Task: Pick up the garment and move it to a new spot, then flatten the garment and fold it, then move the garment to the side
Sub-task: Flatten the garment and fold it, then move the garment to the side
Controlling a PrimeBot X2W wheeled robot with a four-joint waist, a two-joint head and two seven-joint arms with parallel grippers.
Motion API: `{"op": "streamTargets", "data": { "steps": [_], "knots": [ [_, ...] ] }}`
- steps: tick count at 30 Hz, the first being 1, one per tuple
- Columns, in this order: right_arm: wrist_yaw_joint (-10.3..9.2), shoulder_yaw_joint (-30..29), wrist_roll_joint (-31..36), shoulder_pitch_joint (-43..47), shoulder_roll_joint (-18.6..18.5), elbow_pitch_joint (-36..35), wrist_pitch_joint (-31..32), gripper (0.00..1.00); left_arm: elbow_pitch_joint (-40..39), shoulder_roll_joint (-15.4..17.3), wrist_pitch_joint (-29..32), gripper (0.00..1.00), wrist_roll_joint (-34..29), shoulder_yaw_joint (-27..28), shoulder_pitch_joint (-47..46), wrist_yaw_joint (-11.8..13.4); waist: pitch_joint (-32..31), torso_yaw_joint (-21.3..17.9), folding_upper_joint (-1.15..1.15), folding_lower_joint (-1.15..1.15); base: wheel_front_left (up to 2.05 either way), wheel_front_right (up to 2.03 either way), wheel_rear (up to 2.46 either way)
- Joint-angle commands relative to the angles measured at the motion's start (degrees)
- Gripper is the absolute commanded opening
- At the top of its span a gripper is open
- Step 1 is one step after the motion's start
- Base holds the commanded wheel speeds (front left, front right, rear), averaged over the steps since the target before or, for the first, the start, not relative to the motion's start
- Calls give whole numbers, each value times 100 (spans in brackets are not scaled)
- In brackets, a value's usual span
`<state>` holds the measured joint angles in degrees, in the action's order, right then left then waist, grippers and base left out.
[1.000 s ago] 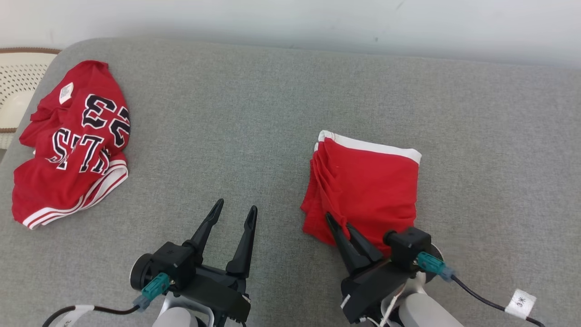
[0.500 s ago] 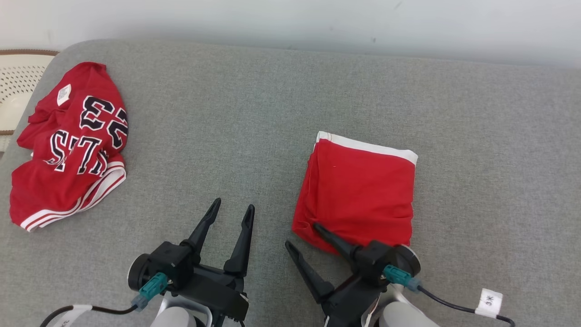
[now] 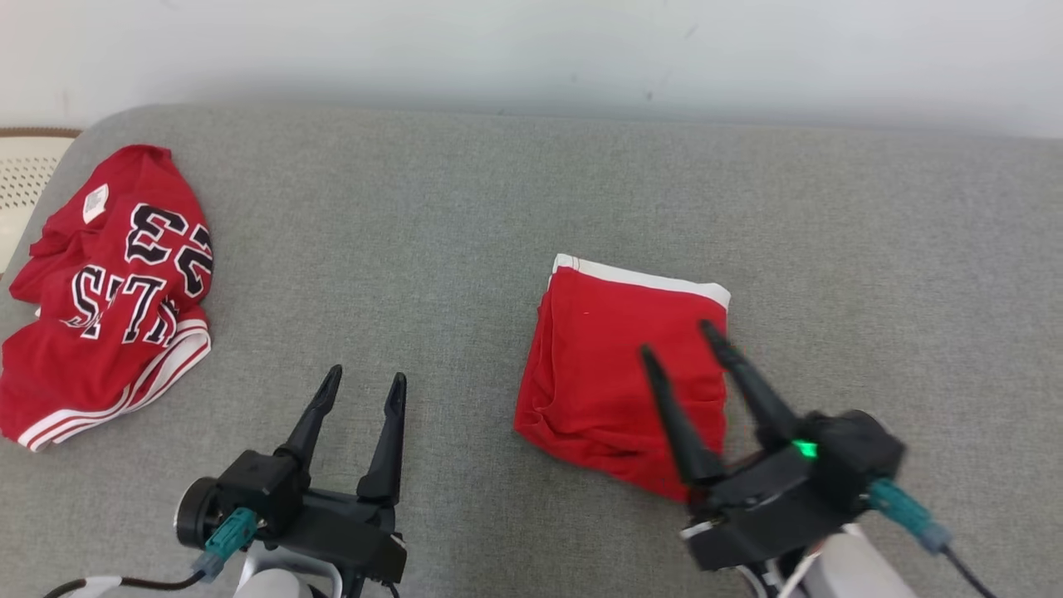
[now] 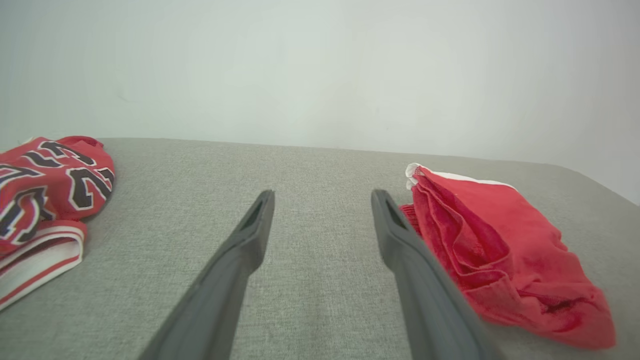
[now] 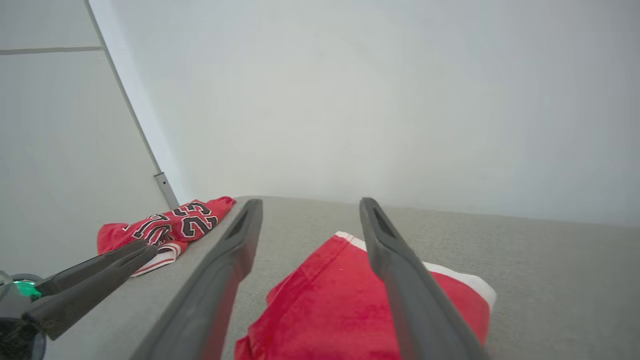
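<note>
- Head view is showing the folded red garment (image 3: 581, 374) lying on the grey cushion (image 3: 432, 216), right of the middle, with its white band turned toward the wall (image 3: 531, 50).
- The right gripper (image 3: 674, 339) is hanging over the near right part of the garment, its jaws standing wide apart and gripping nothing.
- The left gripper (image 3: 366, 374) is sitting at the near left, jaws open and empty, well apart from the garment.
- A red jersey (image 3: 108, 282) with black numbers is lying crumpled at the cushion's left end, well apart from the garment.
- A pale perforated basket (image 3: 21, 174) is peeking in beyond that end.
- In the left wrist view, the garment is showing its stacked layers along one edge, to the right of the fingers.
- In the right wrist view, the red cloth is lying below and between the spread fingers.
</note>
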<state>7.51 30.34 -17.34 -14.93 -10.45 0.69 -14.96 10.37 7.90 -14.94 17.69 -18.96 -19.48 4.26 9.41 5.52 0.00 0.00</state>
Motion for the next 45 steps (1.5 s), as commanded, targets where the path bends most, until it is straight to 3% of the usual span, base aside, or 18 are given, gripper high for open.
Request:
{"op": "streamTargets", "data": {
  "steps": [1,9,16,26,38,45],
  "knots": [
    [-4,-263,92,160,-33,-56,-20,100,-57,60,-36,100,-60,26,120,38,-84,-50,0,0,0,0,0],
    [-4,-1752,527,862,-78,-185,9,100,-436,226,-8,100,-187,11,345,186,-303,-84,0,0,0,0,0],
    [-4,-2301,664,1381,-82,-343,196,100,-641,318,73,100,-251,-14,574,298,-478,-136,0,0,0,0,0],
    [-4,-2540,773,1828,70,-547,520,100,-866,422,207,100,-327,-8,822,532,-584,-198,0,0,0,0,0],
    [-4,-2613,778,1763,86,-543,622,100,-844,440,165,100,-281,-2,655,565,-489,-127,0,0,0,0,0],
    [-4,-2376,712,1543,-108,-302,824,100,-826,398,136,100,-253,-41,551,547,-389,67,0,0,0,0,0]
  ]
}}
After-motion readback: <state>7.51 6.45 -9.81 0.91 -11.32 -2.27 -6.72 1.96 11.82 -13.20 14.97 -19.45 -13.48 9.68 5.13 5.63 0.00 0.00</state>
